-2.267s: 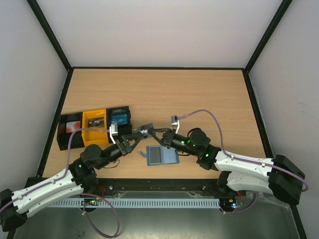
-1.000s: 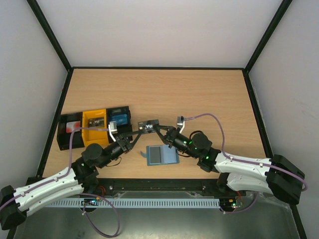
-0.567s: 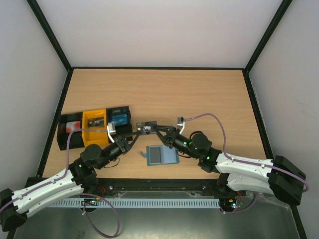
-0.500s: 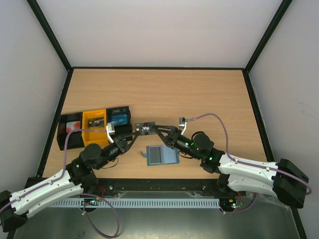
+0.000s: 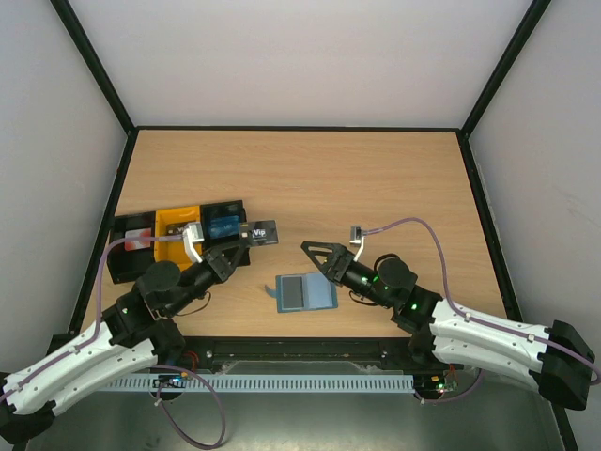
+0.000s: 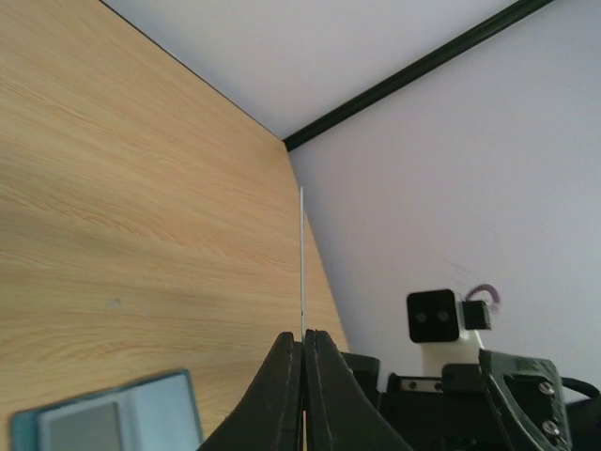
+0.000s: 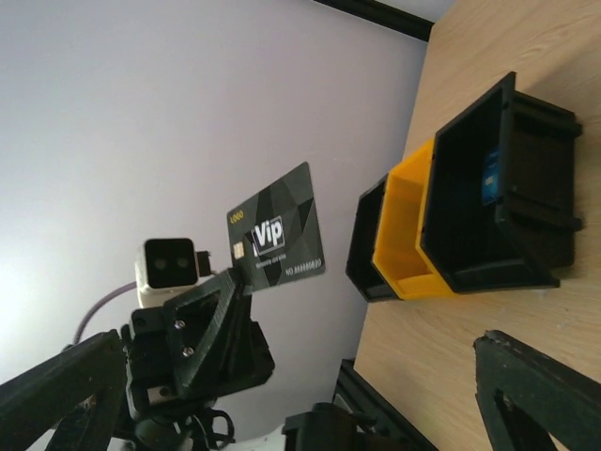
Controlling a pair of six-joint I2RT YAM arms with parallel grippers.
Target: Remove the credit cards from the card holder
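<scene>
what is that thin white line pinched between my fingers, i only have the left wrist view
Observer: It's a black VIP card seen edge-on. The left gripper is shut on it.
Operator: is the right gripper on it too
Observer: No, the right gripper is open and apart from the card.
Operator: where are the trays from here
Observer: A black tray with a blue card in it sits right beside the held card.
</scene>
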